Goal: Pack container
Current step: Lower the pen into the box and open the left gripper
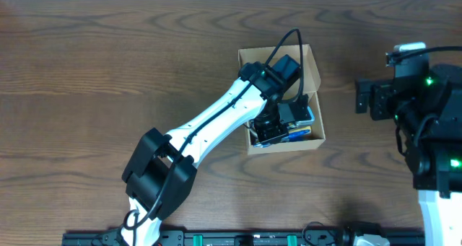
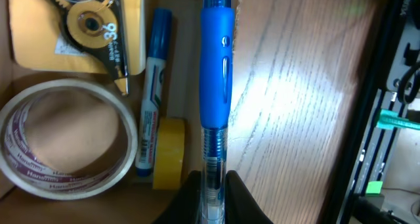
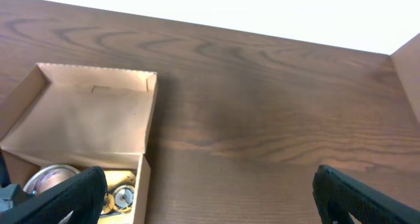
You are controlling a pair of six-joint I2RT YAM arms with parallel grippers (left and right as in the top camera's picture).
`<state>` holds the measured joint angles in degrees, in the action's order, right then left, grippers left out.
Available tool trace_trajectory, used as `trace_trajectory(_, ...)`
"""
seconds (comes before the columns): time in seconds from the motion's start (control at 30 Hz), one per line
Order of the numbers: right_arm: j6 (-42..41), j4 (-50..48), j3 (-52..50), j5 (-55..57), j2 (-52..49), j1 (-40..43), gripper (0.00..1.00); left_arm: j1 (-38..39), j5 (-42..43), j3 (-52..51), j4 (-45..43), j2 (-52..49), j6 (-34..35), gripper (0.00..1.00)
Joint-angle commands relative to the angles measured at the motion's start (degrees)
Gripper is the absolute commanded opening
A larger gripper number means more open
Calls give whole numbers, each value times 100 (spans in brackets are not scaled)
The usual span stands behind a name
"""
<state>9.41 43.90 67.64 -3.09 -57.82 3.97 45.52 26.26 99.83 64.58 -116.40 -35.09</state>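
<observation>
The container (image 1: 315, 71) is a tan cardboard box with its flap lid open to the rear, right of the table's middle. My left gripper (image 1: 273, 130) is held above it. In the left wrist view the left gripper (image 2: 213, 184) is shut on the clear barrel of a blue pen (image 2: 215, 73), which runs along the box's front wall. Inside lie a clear tape roll (image 2: 128, 129), a yellow roll (image 2: 169, 152), a blue marker (image 2: 149, 99) and a correction tape dispenser (image 2: 92, 27). My right gripper (image 3: 210, 198) stands open over bare table, to the right of the container (image 3: 92, 119).
The right arm (image 1: 426, 109) sits folded at the table's right edge. The left arm (image 1: 202, 127) stretches diagonally from the front edge to the box. Dark wooden table (image 1: 108, 73) spreads to the left and behind the box.
</observation>
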Motion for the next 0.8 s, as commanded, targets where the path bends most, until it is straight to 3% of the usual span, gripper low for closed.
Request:
trace_trajectory(0.0, -81, 2, -9, -61, 118, 46, 99, 44, 146, 72, 59, -232, -223, 12)
trace_trajectory(0.33, -83, 2, -9, -63, 199, 44, 99, 74, -122, 170, -37, -385, 155, 9)
trace_trajectory(0.77, -81, 4, -9, -105, 199, 44, 99, 74, -184, 876, 146, -385, 337, 14)
